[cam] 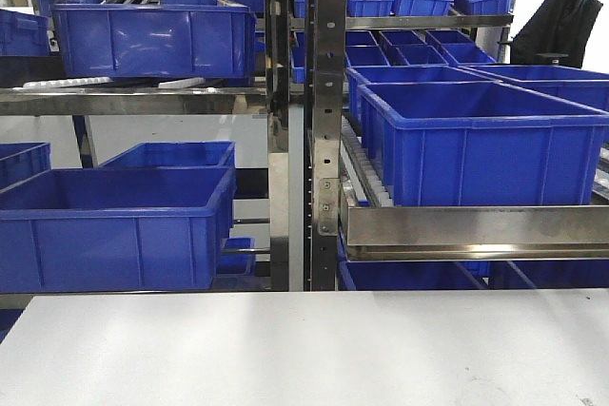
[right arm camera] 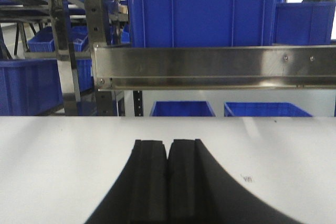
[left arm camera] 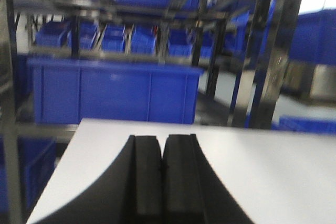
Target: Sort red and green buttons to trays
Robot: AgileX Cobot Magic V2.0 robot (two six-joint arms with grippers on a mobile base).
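Left gripper (left arm camera: 162,142): the two black fingers are pressed together along a thin seam, with nothing between them. It hangs over the near part of the table. This view is blurred.
Right gripper (right arm camera: 168,146): the black fingers meet in the same way, pads touching and empty, over bare tabletop.
Red and green buttons, trays: none of the three views shows them, so their place cannot be told.
Table (cam: 304,349): a flat, pale grey-white top fills the lower part of the front view. Its far edge runs straight across in front of the shelving. The left wrist view shows its left corner.
Mark (right arm camera: 247,179): a tiny dark speck or sticker lies on the tabletop, right of the right gripper. It is too small to read.
Steel rack (cam: 328,92): perforated upright posts stand just behind the table and carry shelves at several heights.
Steel rail (cam: 476,230): a shiny horizontal lip fronts the right-hand shelf.
Blue crates (cam: 476,145): one deep crate sits on the right shelf behind the rail, with more in rows behind it. Another large one is at lower left, and one is on the upper left shelf.
Roller track (cam: 366,183): it slopes beside the right crate.
Dark garment (cam: 561,21): it hangs at upper right against a light wall.
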